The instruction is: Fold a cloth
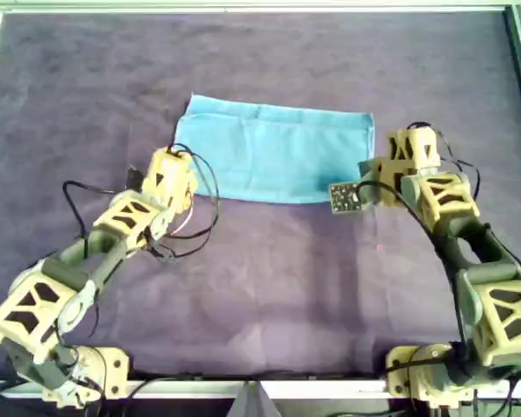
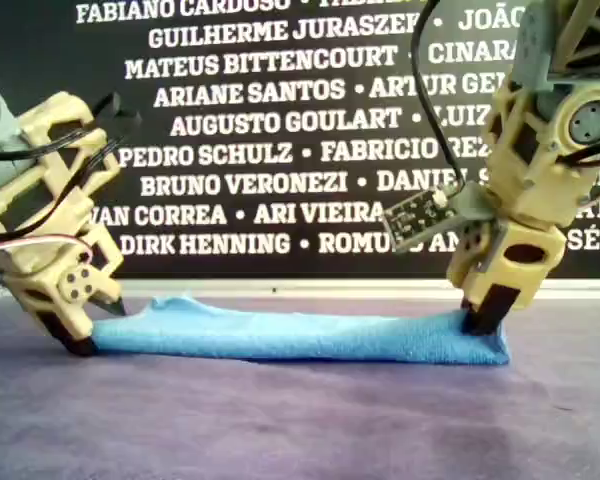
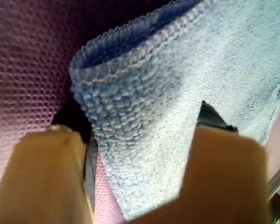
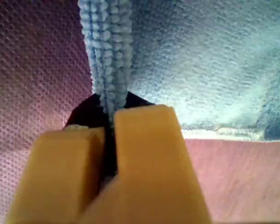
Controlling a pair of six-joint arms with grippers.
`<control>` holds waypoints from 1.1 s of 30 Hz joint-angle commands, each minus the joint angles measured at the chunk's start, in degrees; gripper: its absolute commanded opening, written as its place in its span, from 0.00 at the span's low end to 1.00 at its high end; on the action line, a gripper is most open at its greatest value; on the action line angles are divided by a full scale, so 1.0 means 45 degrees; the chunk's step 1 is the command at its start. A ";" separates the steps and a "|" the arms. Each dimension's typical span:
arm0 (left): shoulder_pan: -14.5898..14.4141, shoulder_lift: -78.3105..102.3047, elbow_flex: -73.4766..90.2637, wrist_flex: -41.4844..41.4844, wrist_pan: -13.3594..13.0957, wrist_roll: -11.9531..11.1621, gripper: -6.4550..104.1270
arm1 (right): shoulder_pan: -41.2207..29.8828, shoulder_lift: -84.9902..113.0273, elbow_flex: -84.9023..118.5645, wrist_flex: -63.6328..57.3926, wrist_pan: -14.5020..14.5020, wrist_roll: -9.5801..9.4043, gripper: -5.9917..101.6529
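The sky-blue cloth (image 1: 278, 152) lies as a flat rectangle on the dark purple covering, two layers thick at its edge. It also shows in the exterior view (image 2: 300, 335). My first gripper (image 1: 177, 172) is at the cloth's near corner on the overhead view's left (image 2: 90, 325). Its jaws stand open on either side of the doubled corner (image 3: 144, 140) of the cloth (image 3: 177, 93). My second gripper (image 1: 378, 178) is at the cloth's end on the overhead view's right (image 2: 485, 318). It is shut on the cloth's edge (image 4: 109, 121), pinching a ridge of the cloth (image 4: 200, 60).
The dark purple table covering (image 1: 269, 287) spreads all round the cloth, bounded by a pale frame (image 1: 243, 7). A black banner with white names (image 2: 280, 120) stands behind the table. Loose cables (image 1: 204, 217) hang by my first arm.
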 commanded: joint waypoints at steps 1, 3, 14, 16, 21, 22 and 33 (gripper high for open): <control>0.0000 0.0293 -0.0625 -0.0195 -0.0059 0.0059 0.45 | 0.0098 0.0918 -0.0215 -0.0605 -0.0137 0.0000 0.04; 0.0000 0.0430 -0.0742 -0.0195 0.0137 0.0059 0.27 | 0.0098 0.0957 -0.0195 -0.0605 -0.0137 0.0000 0.04; 0.0000 0.0527 0.0293 -0.0195 0.0078 0.0059 0.06 | 0.0156 0.1211 0.0664 -0.0605 -0.0137 -0.0020 0.04; -0.0020 0.0840 0.0820 -0.0195 0.0156 0.0059 0.06 | 0.0332 0.1211 0.1035 -0.0605 -0.0137 -0.0020 0.04; -0.0020 0.2871 0.2461 -0.0195 0.0156 0.0059 0.06 | 0.0840 0.1992 0.2012 -0.0605 -0.0137 -0.0020 0.04; -0.0059 0.3418 0.2871 -0.0195 0.0176 0.0059 0.06 | 0.0938 0.2305 0.2207 -0.0605 -0.0137 -0.0020 0.04; -0.0215 0.5840 0.5566 -0.0195 0.0195 -0.0098 0.06 | 0.1406 0.5020 0.4492 -0.0605 -0.0117 0.0000 0.04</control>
